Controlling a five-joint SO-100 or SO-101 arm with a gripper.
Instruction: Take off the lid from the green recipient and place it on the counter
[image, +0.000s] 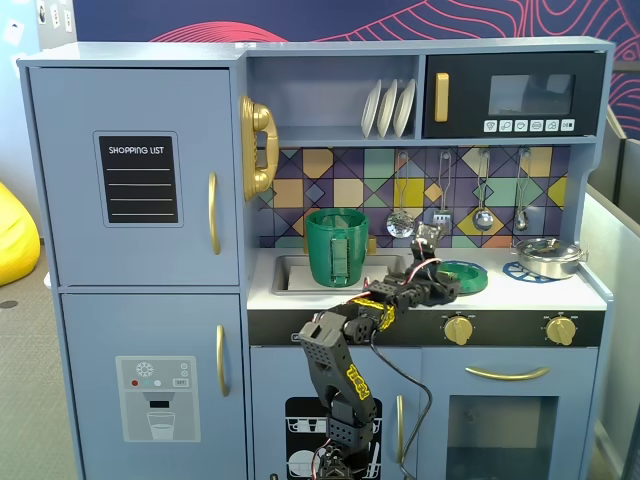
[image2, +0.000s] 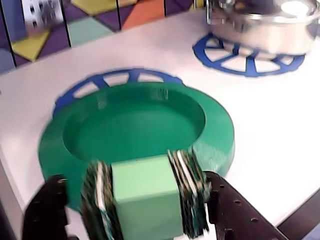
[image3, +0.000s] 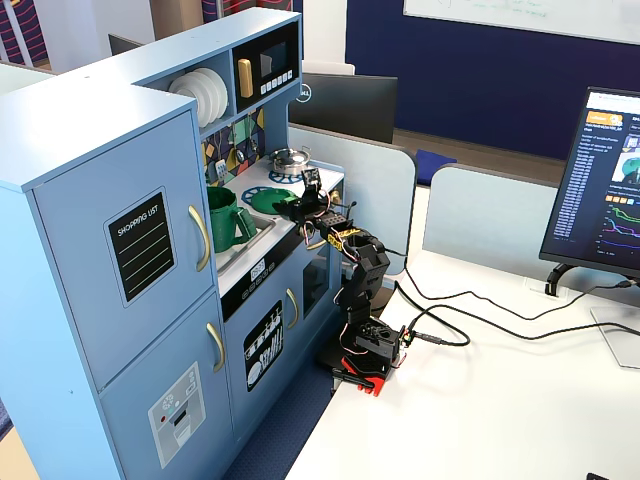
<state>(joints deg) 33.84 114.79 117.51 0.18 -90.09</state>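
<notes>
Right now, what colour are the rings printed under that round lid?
Blue, on the white counter; the wrist view shows them best around the green lid.

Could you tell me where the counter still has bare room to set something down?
The counter is bare along its front edge, between the lid and the silver pot, and in the wrist view between the two burner rings. It is crowded at the sink, where the green recipient stands, and around the gripper.
</notes>
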